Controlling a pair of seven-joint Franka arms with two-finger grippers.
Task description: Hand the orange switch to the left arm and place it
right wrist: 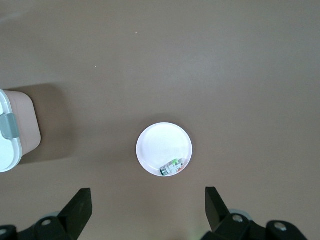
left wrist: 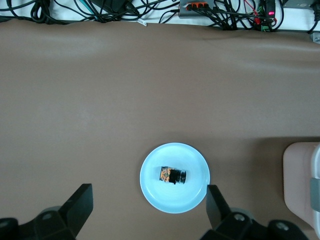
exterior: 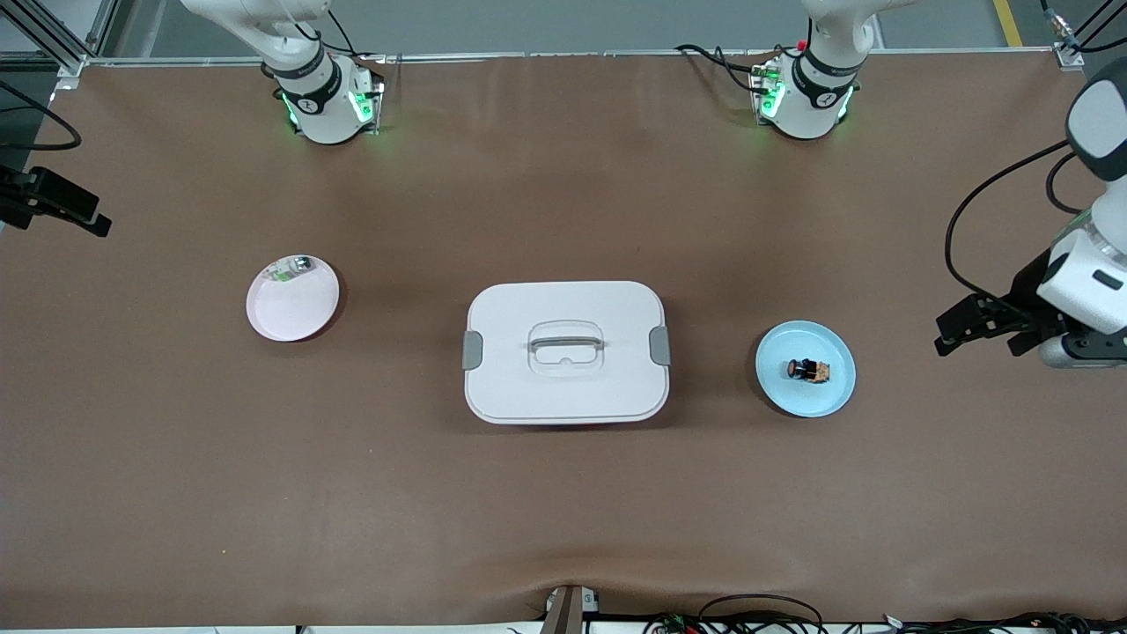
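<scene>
Left gripper (left wrist: 147, 212) hangs high, fingers (left wrist: 80, 202) apart, orange switch (left wrist: 172, 175) between them below; right gripper (right wrist: 147, 212) likewise spread, over tabletop (right wrist: 225, 75).

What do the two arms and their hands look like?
Both arms are white with black joint bands and green lights at the bases. Black cables run along the left arm. The left hand and right hand are black, with two flat fingers each.

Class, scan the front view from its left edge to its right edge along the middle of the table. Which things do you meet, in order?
Pink plate with a small silvery-green component → white box → blue plate holding the orange switch → the left arm's open tool.
</scene>
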